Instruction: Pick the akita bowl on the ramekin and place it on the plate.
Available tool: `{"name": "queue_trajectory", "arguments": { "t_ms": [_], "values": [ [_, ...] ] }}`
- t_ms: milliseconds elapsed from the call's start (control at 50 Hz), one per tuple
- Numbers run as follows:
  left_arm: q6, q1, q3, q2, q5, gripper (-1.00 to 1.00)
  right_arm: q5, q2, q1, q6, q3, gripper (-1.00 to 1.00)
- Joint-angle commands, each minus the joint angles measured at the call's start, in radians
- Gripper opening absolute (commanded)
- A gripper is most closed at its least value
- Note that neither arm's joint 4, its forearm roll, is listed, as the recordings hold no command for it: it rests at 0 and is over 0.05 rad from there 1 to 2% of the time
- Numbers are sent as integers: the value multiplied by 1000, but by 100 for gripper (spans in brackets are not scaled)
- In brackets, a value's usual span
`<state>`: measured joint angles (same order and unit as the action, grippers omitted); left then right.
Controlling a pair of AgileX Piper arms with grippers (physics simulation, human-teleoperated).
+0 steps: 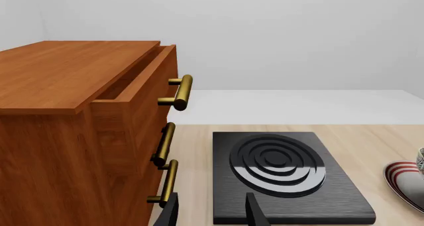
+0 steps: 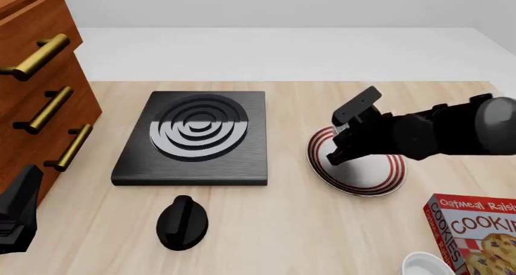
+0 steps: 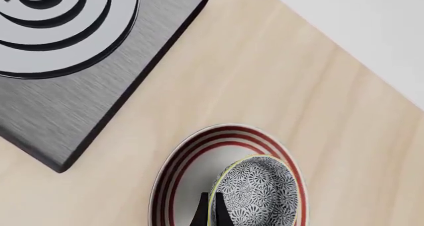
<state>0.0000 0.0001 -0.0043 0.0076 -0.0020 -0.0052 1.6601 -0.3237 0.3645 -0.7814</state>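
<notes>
Here the right gripper (image 3: 210, 212) is pinching the akita bowl's (image 3: 255, 196) rim over the plate (image 3: 182, 166).

Left wrist view: the left gripper (image 1: 210, 212) is hanging open beside the stove (image 1: 285, 179), well apart from the plate. Front view: the right arm is covering the plate's far rim. Right wrist view: the bowl is sitting tilted inside the plate's rings.

kitchen, simulated | stove burner (image 2: 196, 137) | cookie box (image 2: 475, 229) | wooden drawers (image 2: 36, 87)

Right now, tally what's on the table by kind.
Dishes: 3 - akita bowl, plate, ramekin
Stove parts: 2 - burner plate, black knob
Cabinets: 1 - wooden drawer cabinet
Boxes: 1 - cookie box
Total: 7
</notes>
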Motion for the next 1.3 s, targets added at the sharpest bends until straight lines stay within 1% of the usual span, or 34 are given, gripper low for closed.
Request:
{"name": "queue_trajectory", "arguments": {
  "t_ms": [20, 920, 1080, 1100, 1180, 1200, 1300],
  "values": [
    [0, 0, 0, 0, 0, 100, -17, 21, 0, -13, -5, -100],
    [0, 0, 0, 0, 0, 100, -69, 74, 1, -30, 17, -100],
    [0, 0, 0, 0, 0, 100, -80, 81, 5, -37, 27, -100],
    [0, 0, 0, 0, 0, 100, -75, 82, 6, -49, 24, -100],
    [0, 0, 0, 0, 0, 100, -72, 83, 5, -55, 24, -100],
    [0, 0, 0, 0, 0, 100, -71, 84, 3, -60, 22, 100],
    [0, 0, 0, 0, 0, 100, -68, 80, 0, -68, 24, 100]
  ]
}}
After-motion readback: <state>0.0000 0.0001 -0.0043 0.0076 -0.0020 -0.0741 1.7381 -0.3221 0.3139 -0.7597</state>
